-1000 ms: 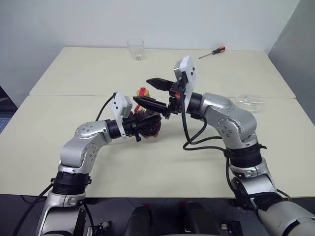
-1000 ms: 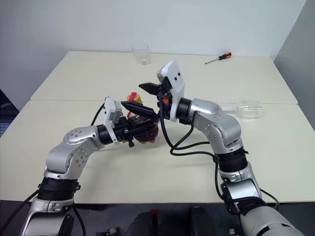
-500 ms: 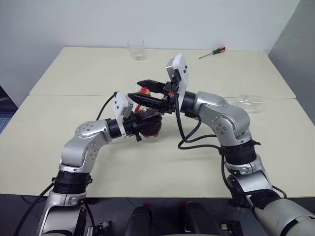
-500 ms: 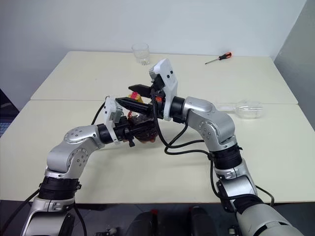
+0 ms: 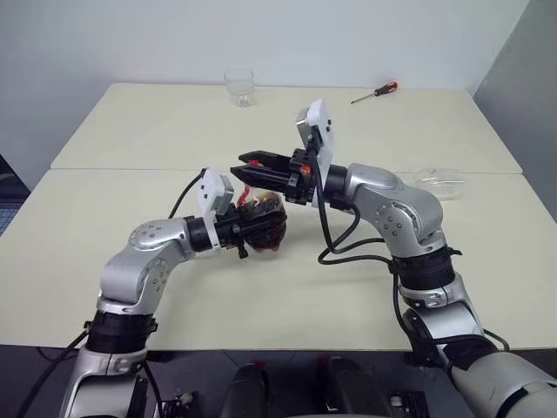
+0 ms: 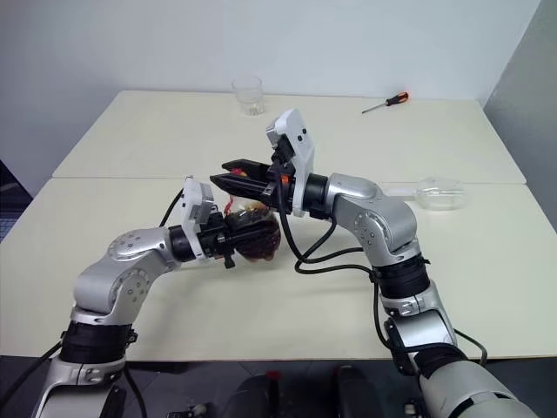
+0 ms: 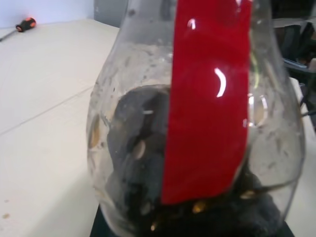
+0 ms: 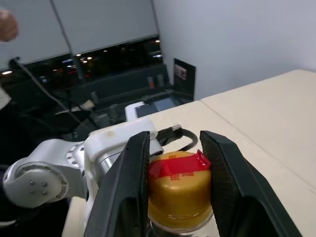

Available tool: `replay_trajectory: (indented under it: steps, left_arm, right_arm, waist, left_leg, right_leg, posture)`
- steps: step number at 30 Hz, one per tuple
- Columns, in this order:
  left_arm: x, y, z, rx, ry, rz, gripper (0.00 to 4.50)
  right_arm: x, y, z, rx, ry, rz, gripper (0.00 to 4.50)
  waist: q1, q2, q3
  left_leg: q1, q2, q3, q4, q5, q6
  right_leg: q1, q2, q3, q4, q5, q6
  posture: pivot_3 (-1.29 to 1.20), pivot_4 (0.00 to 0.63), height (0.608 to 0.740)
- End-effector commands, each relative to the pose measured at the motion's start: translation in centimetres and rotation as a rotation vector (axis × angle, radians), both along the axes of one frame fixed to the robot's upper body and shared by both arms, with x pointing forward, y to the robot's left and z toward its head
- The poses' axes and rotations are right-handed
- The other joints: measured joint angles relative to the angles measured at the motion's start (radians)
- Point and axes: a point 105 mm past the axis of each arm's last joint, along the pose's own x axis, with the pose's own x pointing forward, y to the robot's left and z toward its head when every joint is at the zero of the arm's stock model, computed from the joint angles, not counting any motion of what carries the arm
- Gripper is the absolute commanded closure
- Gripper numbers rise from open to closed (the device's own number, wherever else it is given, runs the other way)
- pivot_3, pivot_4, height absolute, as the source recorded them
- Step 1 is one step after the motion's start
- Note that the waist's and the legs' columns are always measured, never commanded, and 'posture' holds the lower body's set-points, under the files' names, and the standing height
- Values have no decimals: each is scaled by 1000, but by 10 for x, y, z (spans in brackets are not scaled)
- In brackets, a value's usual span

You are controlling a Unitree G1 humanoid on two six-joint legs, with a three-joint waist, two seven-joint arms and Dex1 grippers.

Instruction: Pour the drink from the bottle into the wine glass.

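My left gripper (image 5: 254, 230) is shut on the bulbous body of the bottle (image 5: 268, 216), holding it just above the table. The left wrist view shows its red label (image 7: 207, 98) and the dark drink (image 7: 138, 163) up close. My right gripper (image 5: 247, 169) reaches in from the right at cap height. In the right wrist view its two fingers (image 8: 129, 173) press against both sides of the yellow cap (image 8: 180, 190). The wine glass (image 5: 439, 182) lies on its side on the table, far right, away from both grippers.
A clear tumbler (image 5: 240, 87) stands at the table's far edge. A red-handled screwdriver (image 5: 376, 91) lies at the back right. A seam (image 5: 130, 168) runs across the table between the two tabletops.
My right gripper swung left over the bottle's top and closed from wide open onto the yellow cap. The left gripper kept its hold on the bottle, almost in place.
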Motion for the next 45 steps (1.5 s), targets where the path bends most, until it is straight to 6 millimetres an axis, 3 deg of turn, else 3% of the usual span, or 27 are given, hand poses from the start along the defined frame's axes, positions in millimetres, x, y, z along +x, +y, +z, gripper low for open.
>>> replay_trajectory:
  steps: [1,8,15,19,22,28,29,38,45]
  left_arm:
    - [-30,-13,21,-20,-56,-140,3468]
    - [-45,-14,31,-11,-61,-192,3475]
    - [-53,-8,34,35,-64,-234,3492]
    - [-50,-10,34,28,-69,-226,3493]
    - [-52,-14,34,17,-71,-225,3494]
    - [-54,-11,31,14,-62,-206,3496]
    - [-52,-10,32,11,-62,-195,3496]
    - [-15,-1,23,-23,-66,40,3496]
    - [6,2,24,-33,-99,115,3496]
  right_arm:
    - [-19,-10,18,28,-85,174,3231]
    - [-36,-27,12,7,-62,425,3231]
    - [-49,-24,6,-50,-83,583,3231]
    - [-46,-18,7,-55,-93,590,3231]
    - [-42,-18,10,-38,-67,569,2144]
    - [-35,-29,3,-49,-54,447,113]
    - [-33,-31,3,-43,-48,418,0]
    - [-13,-45,31,132,-92,2,0]
    - [-14,-32,26,163,-115,-166,0]
  waist:
    - [0,0,0]
    - [1,0,1]
    - [0,1,1]
    - [1,1,1]
    - [1,1,1]
    - [2,1,1]
    - [2,1,1]
    - [2,1,1]
    - [2,1,1]
  left_leg:
    - [0,0,0,0,0,0]
    - [1,-1,0,0,0,0]
    - [1,-1,0,0,0,0]
    - [1,-1,0,0,0,0]
    - [1,-1,0,0,0,0]
    - [0,0,0,0,0,0]
    - [0,0,0,0,0,0]
    - [0,-1,0,0,0,0]
    - [0,-1,0,0,0,0]
  right_leg:
    - [0,0,0,0,0,0]
    - [1,0,0,0,0,0]
    - [0,1,0,0,0,0]
    - [0,1,0,0,0,0]
    - [0,1,0,0,0,0]
    - [0,0,0,0,0,0]
    - [0,0,0,0,0,0]
    - [0,0,0,0,0,0]
    - [0,0,0,0,0,0]
  posture:
    - [0,150,740]
    - [0,150,740]
    - [0,150,740]
    - [0,150,740]
    - [0,150,740]
    - [0,150,740]
    - [0,150,740]
    - [0,150,740]
    - [0,150,740]
